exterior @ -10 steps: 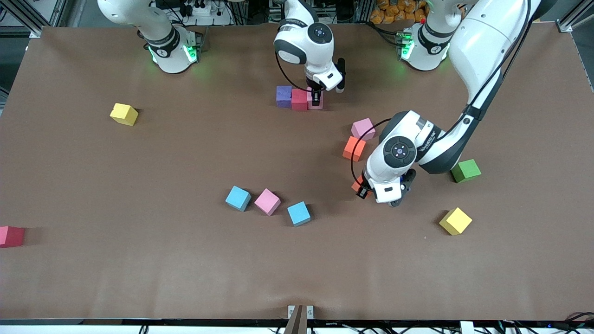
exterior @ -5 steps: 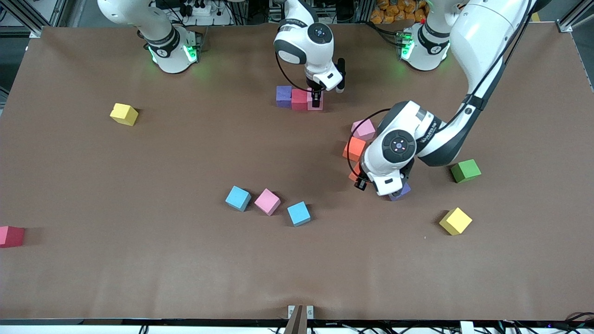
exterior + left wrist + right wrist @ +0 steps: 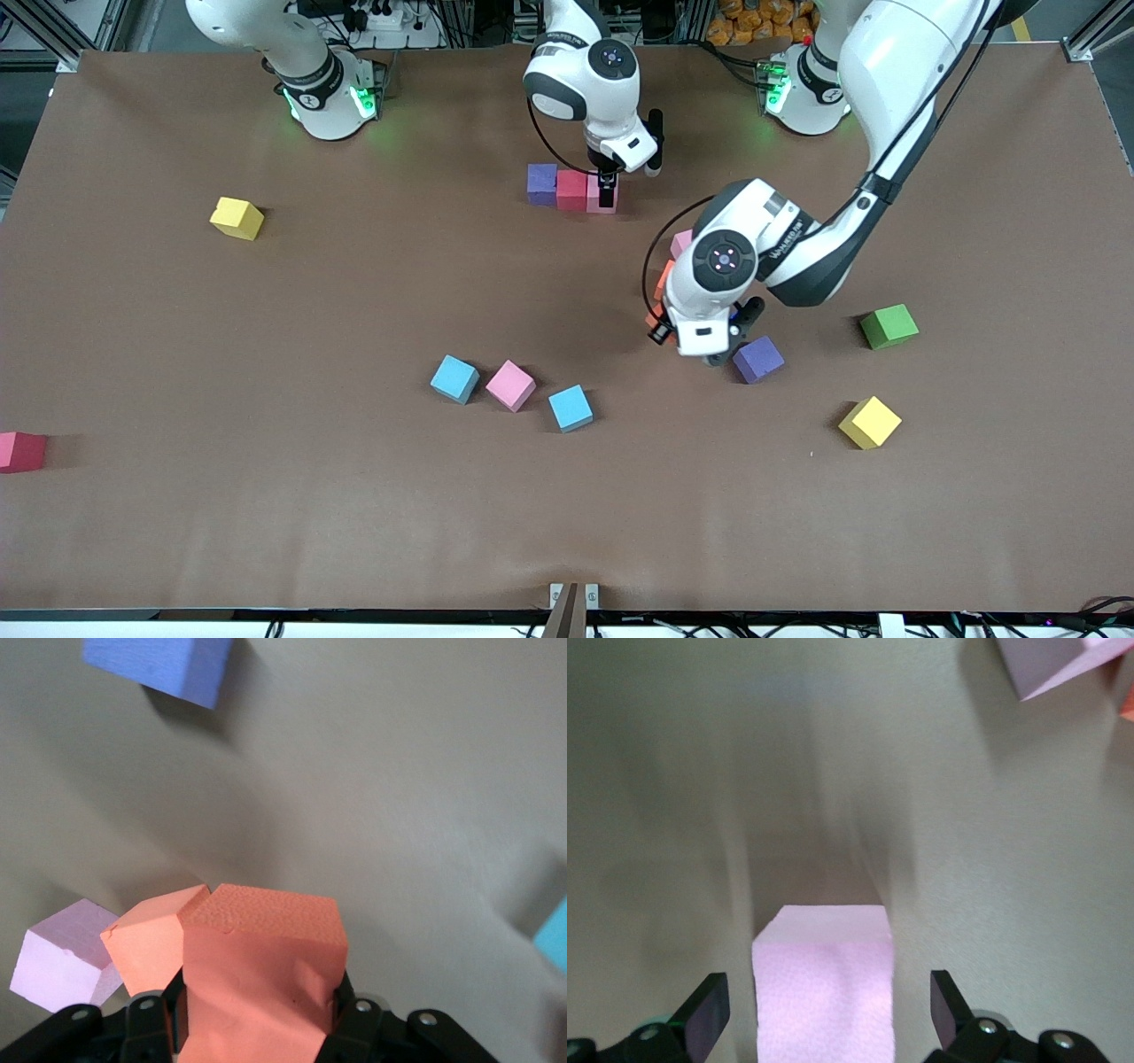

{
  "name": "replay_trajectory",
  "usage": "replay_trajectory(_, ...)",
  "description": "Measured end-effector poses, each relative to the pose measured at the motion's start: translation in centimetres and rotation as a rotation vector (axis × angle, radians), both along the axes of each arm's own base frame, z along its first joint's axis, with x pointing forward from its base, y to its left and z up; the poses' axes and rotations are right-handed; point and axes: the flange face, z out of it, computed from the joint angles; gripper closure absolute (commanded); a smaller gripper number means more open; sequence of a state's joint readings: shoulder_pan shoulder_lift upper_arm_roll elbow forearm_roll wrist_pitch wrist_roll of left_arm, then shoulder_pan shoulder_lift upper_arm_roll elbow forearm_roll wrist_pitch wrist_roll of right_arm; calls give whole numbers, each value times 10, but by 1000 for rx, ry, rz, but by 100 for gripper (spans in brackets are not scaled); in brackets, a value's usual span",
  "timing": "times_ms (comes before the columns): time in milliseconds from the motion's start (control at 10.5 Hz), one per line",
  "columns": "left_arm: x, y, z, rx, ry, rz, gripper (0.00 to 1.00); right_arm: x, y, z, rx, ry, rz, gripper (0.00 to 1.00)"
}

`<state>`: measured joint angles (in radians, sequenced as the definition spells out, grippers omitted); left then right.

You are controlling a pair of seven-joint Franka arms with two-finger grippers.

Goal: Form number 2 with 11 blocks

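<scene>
A purple block (image 3: 542,183), a red block (image 3: 571,190) and a pink block (image 3: 594,193) stand in a row near the robots' bases. My right gripper (image 3: 606,191) is open around that pink block (image 3: 824,992), its fingers (image 3: 709,1001) clear of both sides. Above the table, my left gripper (image 3: 666,326) is shut on an orange block (image 3: 261,966), next to a second orange block (image 3: 664,279) and a pink block (image 3: 680,241) that the wrist partly hides. A purple block (image 3: 757,359) lies beside that hand.
Two light blue blocks (image 3: 454,378) (image 3: 570,408) flank a pink one (image 3: 510,385) mid-table. A green cube (image 3: 889,325) and a yellow block (image 3: 869,422) lie toward the left arm's end. Another yellow block (image 3: 236,218) and a red block (image 3: 19,451) lie toward the right arm's end.
My right gripper has opened and let go of the pink block in the row. My left gripper has carried the orange block toward the row, uncovering the purple block.
</scene>
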<state>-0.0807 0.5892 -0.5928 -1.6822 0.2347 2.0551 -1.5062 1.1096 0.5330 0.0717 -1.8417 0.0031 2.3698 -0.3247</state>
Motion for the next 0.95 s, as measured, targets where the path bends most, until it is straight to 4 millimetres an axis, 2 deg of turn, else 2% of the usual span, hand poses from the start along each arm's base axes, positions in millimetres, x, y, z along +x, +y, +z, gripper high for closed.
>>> replay_trajectory(286,-6,-10,5,-36,-6,-172,100,14,-11,38,-70,27,2,0)
replay_trajectory(477,-10,-17,7,-52,-13,-282,100,34,-31,68,-106,49,29,0)
replay_trajectory(668,-25,-36,5,-24,-37,-388,100,57,-53,90,-135,68,36,0)
replay_trajectory(763,-39,-51,0,-11,-38,-434,100,78,-69,99,-142,72,15,0)
replay_trajectory(954,-70,-80,-14,4,-21,-511,100,135,-112,108,-154,64,-72,0)
